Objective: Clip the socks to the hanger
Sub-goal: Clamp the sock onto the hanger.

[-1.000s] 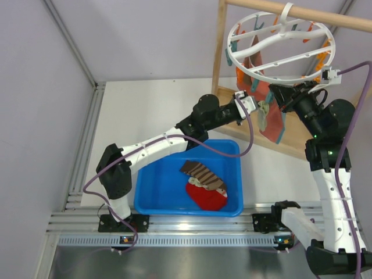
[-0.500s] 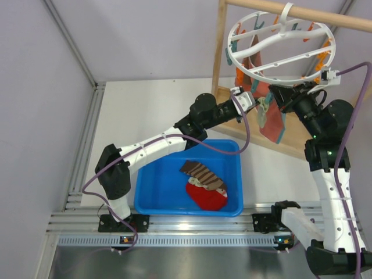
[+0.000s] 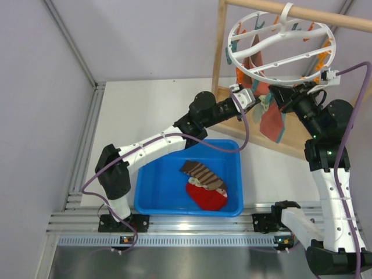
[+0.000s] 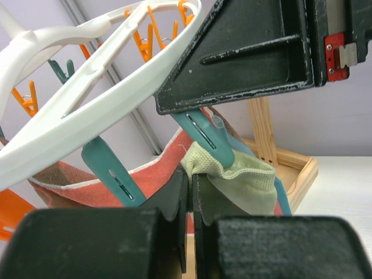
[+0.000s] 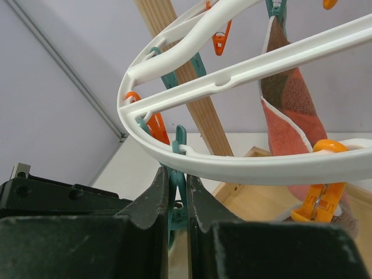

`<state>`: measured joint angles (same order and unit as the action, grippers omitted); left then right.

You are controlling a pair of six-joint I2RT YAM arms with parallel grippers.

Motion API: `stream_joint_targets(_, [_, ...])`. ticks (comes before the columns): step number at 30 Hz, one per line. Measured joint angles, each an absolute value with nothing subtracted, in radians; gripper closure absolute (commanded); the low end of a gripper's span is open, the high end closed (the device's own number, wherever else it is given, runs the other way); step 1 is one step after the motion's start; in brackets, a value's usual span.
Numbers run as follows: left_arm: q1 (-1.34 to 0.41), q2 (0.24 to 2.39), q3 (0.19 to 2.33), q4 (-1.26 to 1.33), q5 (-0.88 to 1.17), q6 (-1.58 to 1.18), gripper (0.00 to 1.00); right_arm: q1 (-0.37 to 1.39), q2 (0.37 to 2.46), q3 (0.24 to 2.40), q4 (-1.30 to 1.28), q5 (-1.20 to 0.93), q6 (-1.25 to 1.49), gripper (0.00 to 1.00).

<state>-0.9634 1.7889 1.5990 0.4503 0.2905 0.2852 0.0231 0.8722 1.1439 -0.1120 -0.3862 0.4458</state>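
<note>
Limp cream fabric sock [image 4: 247, 180] is being pinched cuff-first by left gripper [image 4: 190, 186] (teal plastic peg [image 4: 203, 136], 12 o'clock, squeezed by right gripper [image 5: 177, 174]).

Under the hanger [image 4: 87, 110], room is taken by left gripper [image 4: 190, 174], right gripper [image 5: 177, 174], peg [image 5: 181, 136], sock [image 4: 244, 177], red cloth [image 3: 270, 123]. Left side is barred by the post [image 3: 218, 46]. Free passage is left above the bin [image 3: 145, 192].

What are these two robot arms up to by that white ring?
They are hanging laundry. The left gripper pinches a cream sock and holds it up under the white hanger; the right gripper squeezes a teal peg on the ring, with the sock's edge at that peg's mouth. A brown striped sock and a red sock lie in the blue bin.
</note>
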Motion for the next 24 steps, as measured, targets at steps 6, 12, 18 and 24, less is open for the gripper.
stream_joint_targets(6, [-0.963,1.792,1.621,0.448,0.294,0.274,1.0,0.023,0.872,1.144,-0.112,-0.4,0.442,0.67])
stream_joint_targets(12, [-0.963,1.798,1.631,0.446,0.3,0.259,1.0,0.023,0.871,1.144,-0.113,-0.418,0.439,0.67])
stream_joint_targets(18, [-0.963,1.81,1.636,0.441,0.294,0.241,0.67,0.023,0.871,1.145,-0.121,-0.416,0.437,0.66])
stream_joint_targets(24, [-0.963,1.79,1.599,0.434,0.261,0.228,0.55,0.023,0.867,1.147,-0.139,-0.4,0.412,0.66])
